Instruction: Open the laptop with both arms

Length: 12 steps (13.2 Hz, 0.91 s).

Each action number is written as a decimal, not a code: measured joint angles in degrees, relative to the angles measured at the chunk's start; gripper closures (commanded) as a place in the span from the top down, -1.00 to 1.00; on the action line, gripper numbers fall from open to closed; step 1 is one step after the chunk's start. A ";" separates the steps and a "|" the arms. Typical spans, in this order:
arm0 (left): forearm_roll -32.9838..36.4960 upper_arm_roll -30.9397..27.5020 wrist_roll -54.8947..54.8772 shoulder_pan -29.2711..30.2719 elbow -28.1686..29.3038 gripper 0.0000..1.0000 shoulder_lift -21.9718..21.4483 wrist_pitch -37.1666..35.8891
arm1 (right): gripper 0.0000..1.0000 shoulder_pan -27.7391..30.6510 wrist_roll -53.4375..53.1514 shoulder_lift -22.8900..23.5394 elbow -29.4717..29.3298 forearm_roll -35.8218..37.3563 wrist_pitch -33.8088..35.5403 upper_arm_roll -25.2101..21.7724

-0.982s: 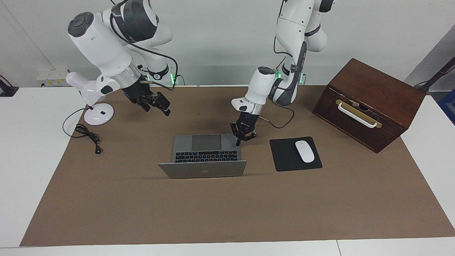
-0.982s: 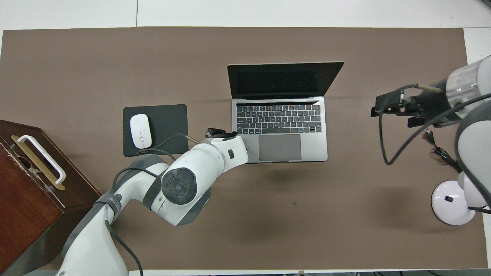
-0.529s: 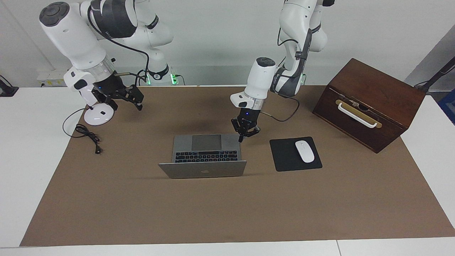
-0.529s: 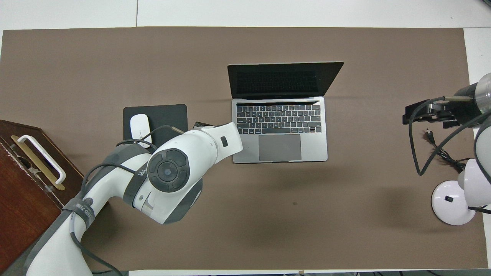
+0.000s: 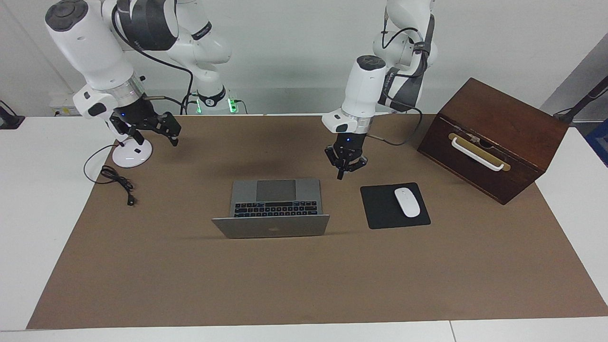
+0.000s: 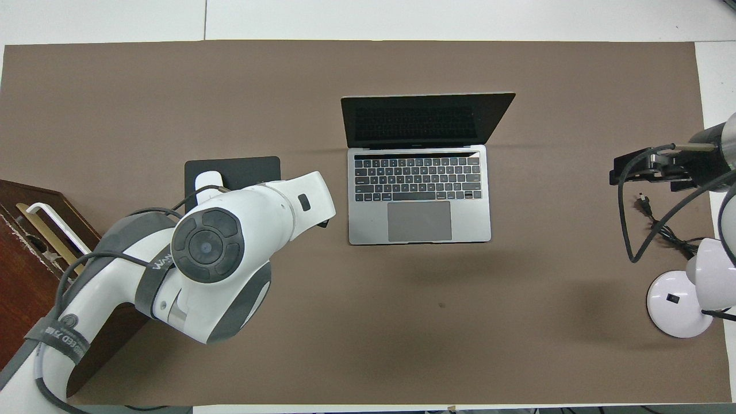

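One laptop (image 5: 274, 204) stands open in the middle of the brown mat (image 5: 304, 285) that covers the counter (image 5: 33, 213), its keys and trackpad toward the robots, its dark screen upright and its lid back turned away from them. Two arms are up over the counter, and neither touches the laptop. The left gripper (image 5: 343, 173) hangs point down over bare mat between the laptop's corner and the mouse pad (image 5: 382, 209); its fingers look close to together, though from here I cannot tell whether the tips meet. In the overhead view that arm's wrist covers them. The right gripper (image 5: 151, 130) is raised over the mat's edge at the right arm's end of the counter, beside the lamp (image 5: 129, 149), and its fingers (image 5: 172, 129) stand apart with nothing between them. One white mouse (image 5: 407, 202) lies on the one black mouse pad, beside the laptop toward the left arm's end. One dark wooden box (image 5: 498, 137) with a white handle sits at that end, tilted. One white lamp stands at the right arm's end with one black cable (image 5: 116, 179) lying coiled next to it.
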<state>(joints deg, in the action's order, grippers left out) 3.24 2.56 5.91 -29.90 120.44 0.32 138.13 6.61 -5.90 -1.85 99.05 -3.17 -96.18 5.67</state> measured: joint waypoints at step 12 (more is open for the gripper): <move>0.00 -1.50 -0.05 6.43 -1.01 1.00 -10.15 -19.65 | 1.00 0.38 0.00 -1.44 -1.66 0.01 4.09 0.00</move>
<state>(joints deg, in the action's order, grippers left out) 3.24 1.07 5.86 -23.47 119.43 -9.82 118.47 6.98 -5.90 -3.29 97.39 -3.16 -92.10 5.67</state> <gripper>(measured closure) 0.000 0.000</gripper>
